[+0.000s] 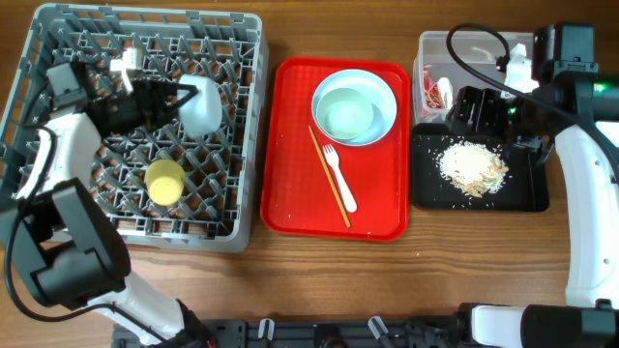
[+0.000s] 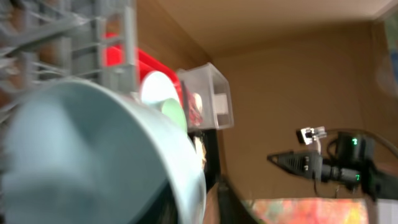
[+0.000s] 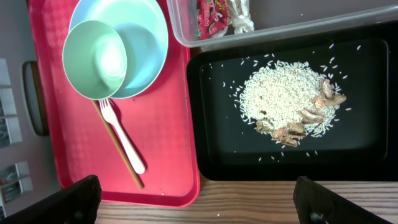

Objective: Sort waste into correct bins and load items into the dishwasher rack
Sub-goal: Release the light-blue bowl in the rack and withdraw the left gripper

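Observation:
The grey dishwasher rack stands at the left with a yellow cup in it. My left gripper is letting go of the white plate, held on edge inside the rack; the plate fills the left wrist view. Two nested mint bowls, a white fork and chopsticks lie on the red tray. The red-and-white wrapper is in the clear tub. Food scraps lie in the black tray. My right gripper is open and empty above it.
The flat red tray sits between the rack and the bins. The clear tub stands right behind the black tray. Bare wooden table runs along the front edge. The right arm's cable loops over the tub.

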Action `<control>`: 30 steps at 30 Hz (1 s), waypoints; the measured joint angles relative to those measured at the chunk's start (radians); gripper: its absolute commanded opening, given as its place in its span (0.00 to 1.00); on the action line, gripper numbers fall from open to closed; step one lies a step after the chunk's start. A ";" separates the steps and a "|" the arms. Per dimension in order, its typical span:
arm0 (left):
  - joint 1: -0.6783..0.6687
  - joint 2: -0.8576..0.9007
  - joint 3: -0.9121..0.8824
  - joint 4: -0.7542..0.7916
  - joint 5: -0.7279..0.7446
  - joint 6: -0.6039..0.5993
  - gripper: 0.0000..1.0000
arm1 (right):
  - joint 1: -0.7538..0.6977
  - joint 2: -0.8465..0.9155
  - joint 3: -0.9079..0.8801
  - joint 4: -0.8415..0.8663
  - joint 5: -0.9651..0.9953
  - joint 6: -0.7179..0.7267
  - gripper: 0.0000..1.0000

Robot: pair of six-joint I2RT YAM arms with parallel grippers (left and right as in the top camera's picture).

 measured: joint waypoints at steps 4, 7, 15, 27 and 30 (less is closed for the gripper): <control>0.044 0.002 0.000 -0.031 -0.064 0.000 0.57 | 0.000 0.000 0.000 -0.004 0.000 0.000 1.00; 0.068 0.002 0.001 -0.051 -0.108 0.001 0.64 | 0.000 0.000 0.000 -0.004 0.000 0.000 1.00; 0.134 0.002 0.001 -0.058 -0.212 0.003 0.73 | 0.000 0.000 0.000 -0.013 0.000 0.000 1.00; 0.223 -0.046 0.000 -0.068 -0.264 0.003 1.00 | 0.000 0.000 0.000 -0.016 0.000 0.000 1.00; 0.195 -0.118 0.000 -0.076 -0.285 0.004 1.00 | 0.000 0.000 0.000 -0.016 0.000 0.000 1.00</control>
